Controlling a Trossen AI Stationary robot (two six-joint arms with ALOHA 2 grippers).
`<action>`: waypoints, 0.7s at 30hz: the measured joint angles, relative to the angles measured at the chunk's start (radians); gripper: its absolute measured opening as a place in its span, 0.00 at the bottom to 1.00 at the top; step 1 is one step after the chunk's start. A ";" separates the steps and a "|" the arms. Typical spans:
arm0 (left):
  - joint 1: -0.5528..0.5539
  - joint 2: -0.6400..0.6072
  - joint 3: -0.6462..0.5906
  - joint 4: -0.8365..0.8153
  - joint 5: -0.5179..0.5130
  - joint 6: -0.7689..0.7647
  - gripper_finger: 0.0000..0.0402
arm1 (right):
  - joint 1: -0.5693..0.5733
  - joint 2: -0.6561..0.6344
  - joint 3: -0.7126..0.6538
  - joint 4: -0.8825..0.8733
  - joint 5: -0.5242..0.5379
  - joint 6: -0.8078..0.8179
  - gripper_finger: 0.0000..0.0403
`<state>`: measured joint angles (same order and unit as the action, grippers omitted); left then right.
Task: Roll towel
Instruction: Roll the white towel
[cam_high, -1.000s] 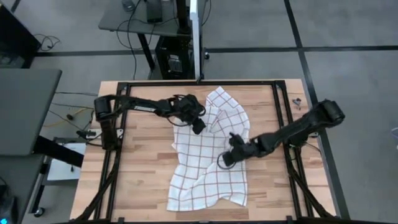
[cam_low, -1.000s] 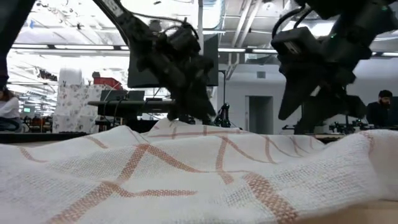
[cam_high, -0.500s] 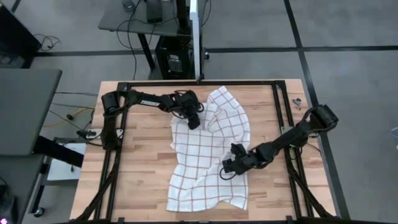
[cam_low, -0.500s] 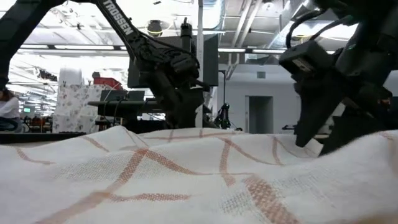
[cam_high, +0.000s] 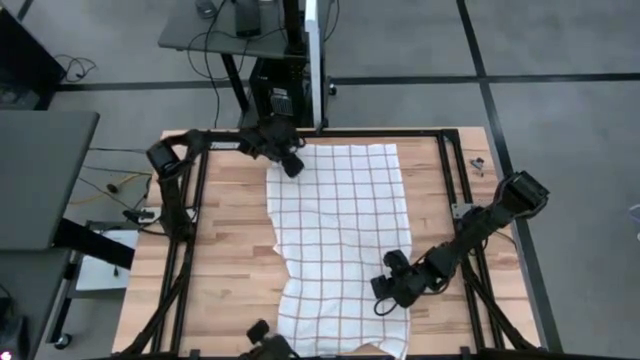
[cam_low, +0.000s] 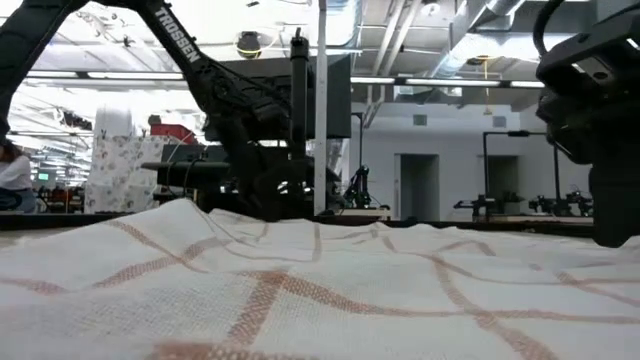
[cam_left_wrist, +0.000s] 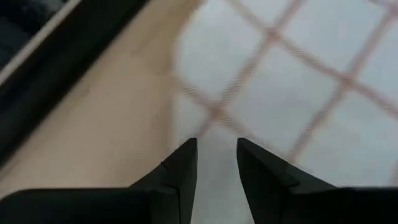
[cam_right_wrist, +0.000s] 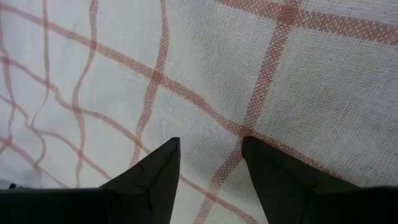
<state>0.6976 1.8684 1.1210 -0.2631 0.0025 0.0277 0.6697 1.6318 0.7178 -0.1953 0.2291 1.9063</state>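
While its two dark fingers (cam_left_wrist: 180, 171) stood a narrow gap apart with checked cloth showing between them, the left gripper (cam_high: 291, 164) sat at the far left corner of the towel (cam_high: 340, 235); whether it pinched that corner or merely rested over it could not be told. The right gripper (cam_high: 385, 295) lay on the towel near its near right corner, fingers (cam_right_wrist: 155, 177) parted wider with flat weave visible in the gap, so it looked open and holding nothing. The white towel with thin red-brown grid lines lay spread almost flat down the middle of the wooden table (cam_high: 225, 235), its far edge close to the table's far rail, its near end narrower and slightly rumpled, its left edge wavy. Beyond the towel's far edge stood the dark frame post (cam_high: 318, 60), and a small dark object (cam_high: 262, 340) sat just beside the towel's near left corner at the table's near edge. Judged from this, rolling had not begun. The risks seemed plain: a start from a skewed or rumpled end would give a cone rather than an even roll, one corner gripped alone could drag the cloth sideways, and fingers pressing flat weave might slip without catching an edge.
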 joint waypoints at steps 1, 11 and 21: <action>0.006 -0.016 0.000 -0.007 0.000 -0.002 0.24 | -0.008 -0.007 -0.001 0.001 -0.005 -0.013 0.45; -0.044 -0.305 0.119 -0.195 0.037 0.088 0.24 | -0.197 -0.172 -0.006 -0.159 0.002 -0.379 0.45; -0.207 -0.462 0.121 -0.578 0.249 -0.116 0.32 | -0.386 -0.272 -0.004 -0.234 0.002 -0.888 0.45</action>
<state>0.4908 1.4064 1.2417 -0.8406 0.2514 -0.0881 0.2841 1.3599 0.7136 -0.4294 0.2314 1.0180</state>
